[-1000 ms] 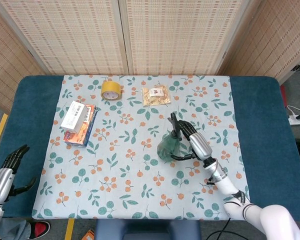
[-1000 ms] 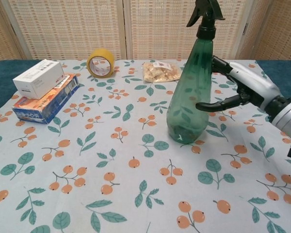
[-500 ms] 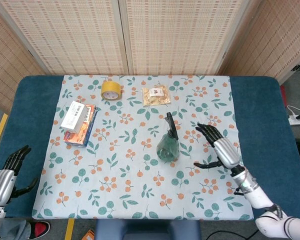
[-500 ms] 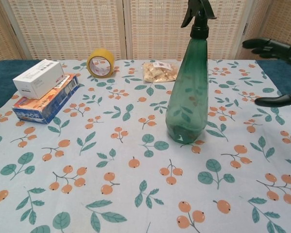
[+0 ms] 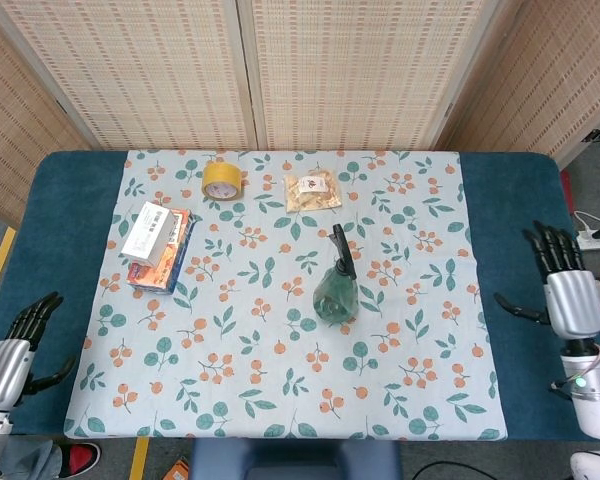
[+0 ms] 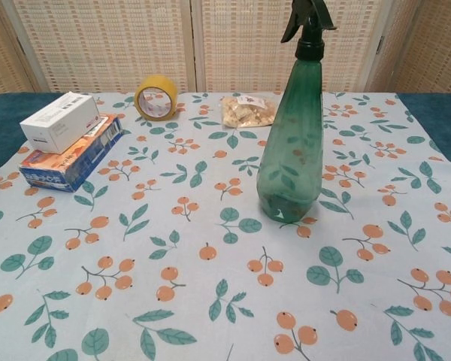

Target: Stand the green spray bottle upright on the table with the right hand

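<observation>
I saw the bottle (image 6: 292, 143) standing upright on the surface (image 5: 520, 190). My right hand (image 5: 570, 298) was spread, empty, well apart; my left hand (image 5: 10, 352) looked loosely open too.

Open cloth all round upright green spray bottle (image 5: 336, 290). Far side: snack bag (image 5: 312, 190), tape roll (image 5: 222, 180). Left: stacked boxes (image 5: 157, 245). Worktop right of bottle (image 5: 525, 220) bare, passable.
</observation>
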`<state>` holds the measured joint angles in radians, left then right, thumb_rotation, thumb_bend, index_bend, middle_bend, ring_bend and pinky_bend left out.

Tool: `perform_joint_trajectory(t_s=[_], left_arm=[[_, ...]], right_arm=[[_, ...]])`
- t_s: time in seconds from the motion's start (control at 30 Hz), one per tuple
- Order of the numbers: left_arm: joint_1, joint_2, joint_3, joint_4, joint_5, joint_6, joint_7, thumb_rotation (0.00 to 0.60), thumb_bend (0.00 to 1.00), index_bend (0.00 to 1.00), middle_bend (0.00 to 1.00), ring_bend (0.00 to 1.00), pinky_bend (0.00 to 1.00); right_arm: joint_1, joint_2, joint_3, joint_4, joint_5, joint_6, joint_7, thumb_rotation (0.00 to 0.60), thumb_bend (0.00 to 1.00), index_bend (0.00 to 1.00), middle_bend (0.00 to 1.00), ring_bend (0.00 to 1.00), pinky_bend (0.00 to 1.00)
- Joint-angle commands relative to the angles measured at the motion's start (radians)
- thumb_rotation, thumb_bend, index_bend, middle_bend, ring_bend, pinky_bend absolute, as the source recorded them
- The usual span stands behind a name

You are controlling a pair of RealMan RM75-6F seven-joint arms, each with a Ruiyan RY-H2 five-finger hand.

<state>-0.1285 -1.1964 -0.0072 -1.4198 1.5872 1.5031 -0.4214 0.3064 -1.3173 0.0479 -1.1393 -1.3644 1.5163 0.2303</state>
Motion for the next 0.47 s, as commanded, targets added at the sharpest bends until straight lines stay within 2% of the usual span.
perform_joint_trajectory(t_s=[0.03, 0.1, 0.23, 0.33, 0.47], left_arm=[[-0.003, -0.001, -0.001, 0.001, -0.002, -0.004, 0.002, 0.600, 0.30, 0.00, 0.00, 0.00, 0.05], [-0.003, -0.001, -0.001, 0.001, -0.003, -0.006, 0.002, 0.600, 0.30, 0.00, 0.00, 0.00, 0.05], [-0.001, -0.001, -0.001, 0.002, 0.003, 0.005, 0.007, 0.600, 0.30, 0.00, 0.00, 0.00, 0.05], [-0.001, -0.002, 0.001, 0.005, 0.006, 0.006, 0.018, 0.600, 0.30, 0.00, 0.00, 0.00, 0.05], [-0.004, -0.001, 0.003, 0.001, -0.010, -0.017, 0.047, 0.600, 0.30, 0.00, 0.00, 0.00, 0.05]], right_arm=[[-0.072, 0.175, 0.040, -0.255, 0.324, -0.298, -0.351, 0.600, 0.11, 0.00, 0.01, 0.00, 0.00], [-0.076, 0.193, 0.046, -0.261, 0.301, -0.300, -0.312, 0.600, 0.08, 0.00, 0.01, 0.00, 0.00], [-0.091, 0.148, 0.051, -0.182, 0.157, -0.191, -0.212, 0.600, 0.00, 0.00, 0.01, 0.00, 0.00], [-0.098, 0.124, 0.042, -0.132, 0.085, -0.160, -0.135, 0.600, 0.00, 0.00, 0.01, 0.00, 0.00], [-0.103, 0.122, 0.038, -0.111, 0.060, -0.169, -0.090, 0.600, 0.00, 0.00, 0.01, 0.00, 0.00]])
